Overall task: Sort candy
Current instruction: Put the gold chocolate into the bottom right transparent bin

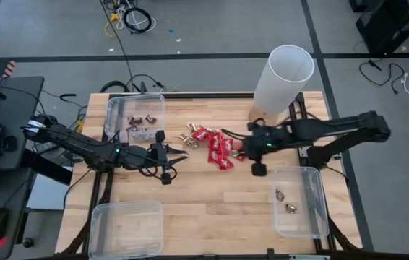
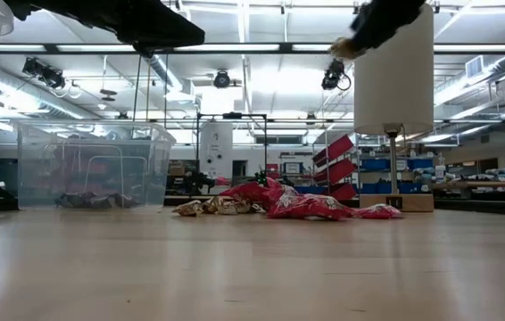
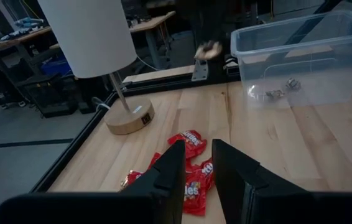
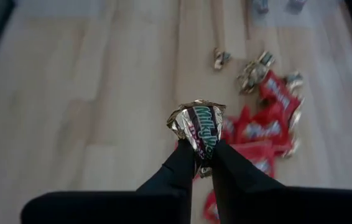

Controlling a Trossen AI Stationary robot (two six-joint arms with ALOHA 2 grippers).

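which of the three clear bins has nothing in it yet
The bin at the table's front-left corner is bare. The back-left bin holds dark mini bars, and the right bin holds two gold-foil pieces.

A white-shaded lamp [image 1: 282, 78] stands just behind the right jaws; three clear bins [image 1: 135, 115] [image 1: 300, 202] [image 1: 126, 227] ring the wooden counter [image 1: 212, 202].

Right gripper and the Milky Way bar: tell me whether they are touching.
Touching. In the right wrist view, the right gripper has both fingers pinched on the lower end of the Milky Way bar, holding it up above the table.
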